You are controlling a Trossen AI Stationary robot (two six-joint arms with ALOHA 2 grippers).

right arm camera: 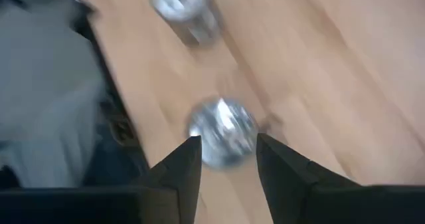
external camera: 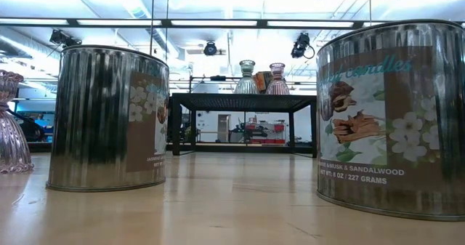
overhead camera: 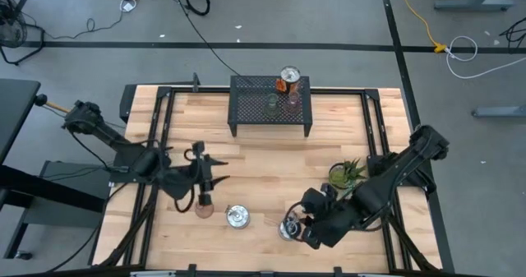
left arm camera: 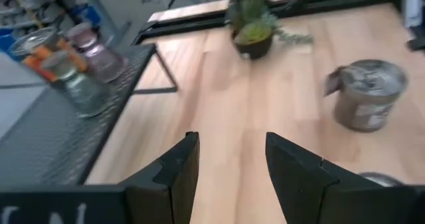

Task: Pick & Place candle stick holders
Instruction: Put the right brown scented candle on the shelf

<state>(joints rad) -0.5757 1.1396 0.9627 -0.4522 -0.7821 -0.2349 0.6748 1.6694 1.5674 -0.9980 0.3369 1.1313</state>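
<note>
One pinkish-brown candle stick holder (overhead camera: 205, 204) stood upright on the desk (overhead camera: 263, 158), near the front edge and left of centre, its long axis vertical. The left pincer (overhead camera: 207, 181) hung just beside and slightly behind it, pointing toward the desk's middle rather than at the holder. In the left wrist view its two dark fingers (left arm camera: 179, 174) stood apart with only bare wood between them, so it was released and carried nothing. Of the two arms the left was clearly the nearer to this holder; a pick would, by judgement, call for that pincer to turn back and down over the holder's narrow top.

The other two holders, one pale green (overhead camera: 272, 106) and one pinkish-brown (overhead camera: 292, 103), already stood side by side on the black mesh rack (overhead camera: 246, 113) at the back of the desk, beside a tin with an orange label (overhead camera: 288, 79).

A round silvery tin (overhead camera: 237, 217) sat just right of the loose holder. Farther right, a second silvery tin (overhead camera: 288, 227) lay directly under the right pincer (overhead camera: 299, 226); the right wrist view showed its fingers (right arm camera: 182, 167) still well above that tin, parted and not visibly pressing on it. A potted plant (overhead camera: 345, 174) stood behind the right arm.
</note>
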